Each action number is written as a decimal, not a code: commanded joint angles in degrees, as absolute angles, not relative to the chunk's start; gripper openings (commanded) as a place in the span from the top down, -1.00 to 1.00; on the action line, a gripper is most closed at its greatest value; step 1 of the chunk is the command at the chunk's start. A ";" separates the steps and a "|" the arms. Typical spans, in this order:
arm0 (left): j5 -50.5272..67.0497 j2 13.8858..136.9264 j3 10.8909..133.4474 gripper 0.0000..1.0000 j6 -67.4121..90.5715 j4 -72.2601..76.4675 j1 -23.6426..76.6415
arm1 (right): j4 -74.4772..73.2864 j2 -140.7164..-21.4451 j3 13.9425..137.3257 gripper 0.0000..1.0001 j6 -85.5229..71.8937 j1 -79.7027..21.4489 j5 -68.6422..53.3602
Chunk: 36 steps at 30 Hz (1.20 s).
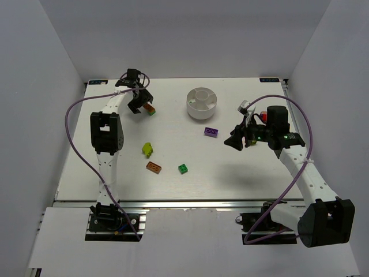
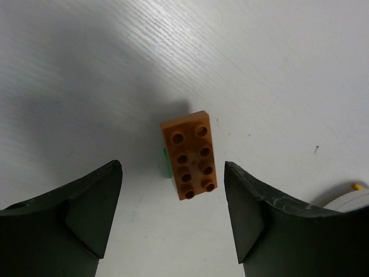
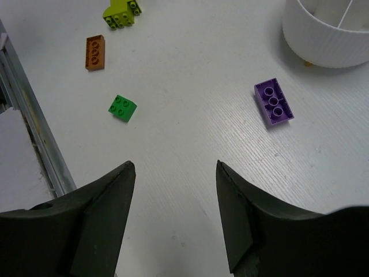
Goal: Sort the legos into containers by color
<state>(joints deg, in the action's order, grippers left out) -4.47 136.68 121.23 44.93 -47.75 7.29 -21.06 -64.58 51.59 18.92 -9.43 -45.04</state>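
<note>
The white dish [image 1: 203, 103] with wedge compartments stands at the back middle. An orange brick [image 2: 190, 154] sits stacked on a green brick [image 2: 165, 164] on the table, at the back left [image 1: 150, 108]. My left gripper [image 1: 137, 108] is open just above this stack, jaws either side of it, not touching [image 2: 173, 219]. A purple brick [image 1: 211, 132] lies in front of the dish [image 3: 274, 102]. My right gripper [image 1: 235, 141] is open and empty, right of the purple brick [image 3: 176, 231]. A yellow-green brick [image 1: 147, 149], an orange brick [image 1: 153, 167] and a green brick [image 1: 183, 168] lie mid-table.
The dish's ribbed wall shows at the top right of the right wrist view [image 3: 328, 34]. A metal rail [image 3: 31, 127] runs along the table's near edge. White walls enclose the table on the left, back and right.
</note>
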 commanded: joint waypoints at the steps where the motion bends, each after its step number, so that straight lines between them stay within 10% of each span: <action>1: -1.94 134.65 120.85 -0.61 45.97 -43.51 7.47 | -19.16 -63.81 52.12 -0.28 18.37 -9.49 -45.00; 17: -1.94 139.39 123.57 -0.36 46.58 -46.14 7.65 | -18.81 -61.96 50.36 -0.28 18.19 -9.49 -44.56; 28: -0.09 137.65 123.14 0.35 44.04 -45.18 7.65 | -18.90 -61.35 50.10 -0.28 18.11 -9.49 -45.09; 36: 16.59 120.70 98.51 0.92 41.13 -27.04 7.73 | -19.95 -63.10 50.89 -0.19 17.32 -10.54 -50.62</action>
<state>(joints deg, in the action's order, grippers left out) 8.16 131.61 106.94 42.87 -37.08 7.35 -20.45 -62.70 50.33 18.26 -9.72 -46.68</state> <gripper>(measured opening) 0.480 0.600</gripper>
